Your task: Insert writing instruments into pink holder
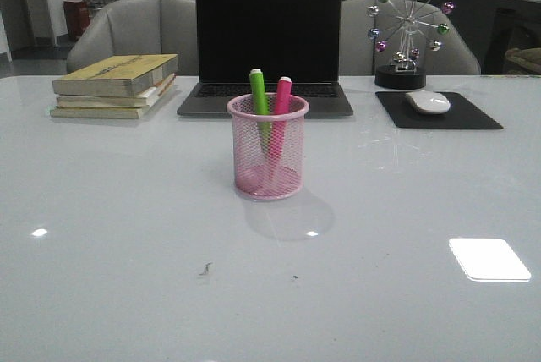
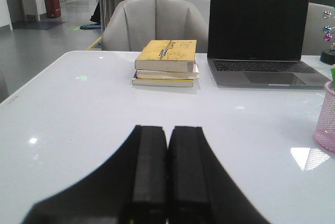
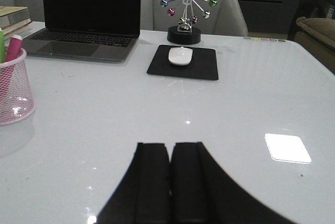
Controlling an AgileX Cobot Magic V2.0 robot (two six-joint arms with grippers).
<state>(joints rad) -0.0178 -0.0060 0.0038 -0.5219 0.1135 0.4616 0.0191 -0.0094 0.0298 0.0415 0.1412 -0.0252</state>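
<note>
The left gripper (image 2: pixel 166 182) has its two black fingers pressed together on nothing, hovering over bare white tabletop, and the right gripper (image 3: pixel 170 182) is the same, closed and empty over its own side. Out from them, the pink holder (image 1: pixel 268 157) stands upright mid-table, just in front of the laptop (image 1: pixel 267 45), with the green marker (image 1: pixel 259 93) and the magenta marker (image 1: pixel 281 96) both inside it, leaning side by side, tops poking above the rim. The task looks done. Judging by looks, the markers are light, stiff, smooth plastic, likely slick, best pinched across the barrel below the cap; the mesh cup seems light enough to tip or slide if nudged at the rim. The table (image 1: pixel 127 277) offers wide open room near the arms; farther back, the stacked books (image 1: pixel 116 85) sit on the left, the mouse (image 1: pixel 428 101) on its black pad and a ball-spoked desk ornament (image 1: pixel 409 28) on the right.
</note>
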